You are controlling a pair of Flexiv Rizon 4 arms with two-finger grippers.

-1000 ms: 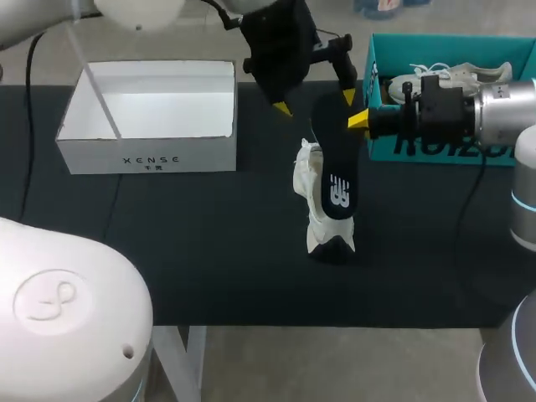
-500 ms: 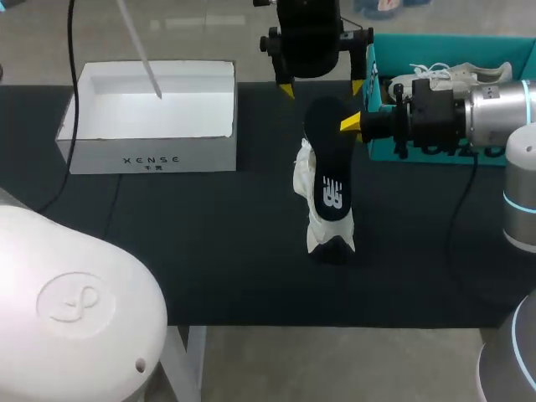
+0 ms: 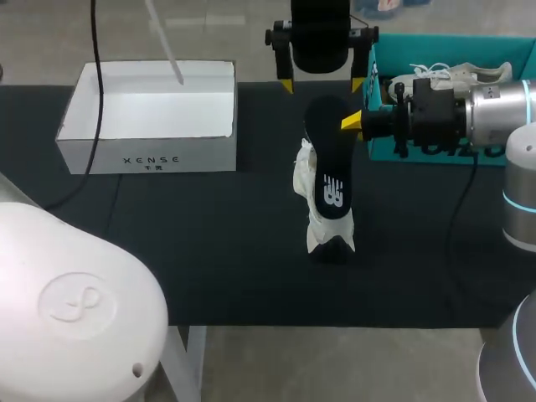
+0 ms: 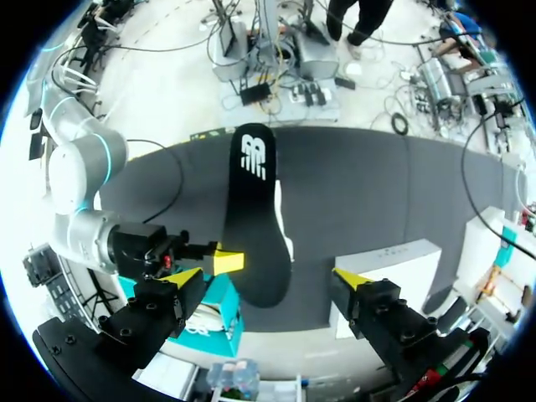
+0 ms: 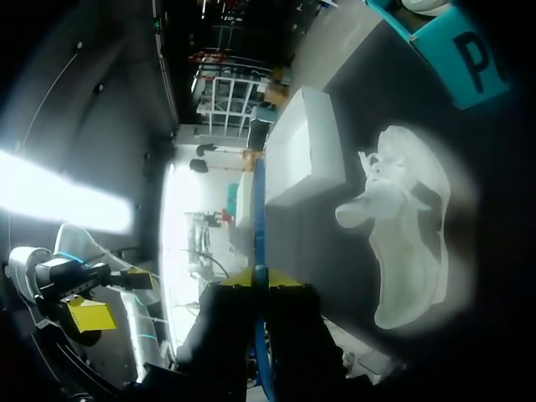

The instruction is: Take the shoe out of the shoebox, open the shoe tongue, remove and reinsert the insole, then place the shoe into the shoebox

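A white shoe (image 3: 321, 219) lies on the dark table (image 3: 209, 251) at the middle. Above it hangs the black insole (image 3: 328, 167), with my right gripper (image 3: 353, 122) shut on its edge near the far end. In the right wrist view the insole (image 5: 261, 251) shows edge-on between the shut fingers, and the shoe (image 5: 410, 226) lies below. My left gripper (image 3: 322, 85) stands open just behind the insole's far end. In the left wrist view the insole (image 4: 255, 218) runs out ahead from between the open fingers (image 4: 350, 279), untouched by them.
A white open shoebox (image 3: 151, 155) stands at the back left. A teal shoebox (image 3: 385, 146) with another white shoe (image 3: 456, 75) in it stands at the back right, behind my right arm. Bare table lies in front of the shoe.
My left gripper has swung right and squared up over the insole's far end. The insole and my right gripper have shifted slightly left.
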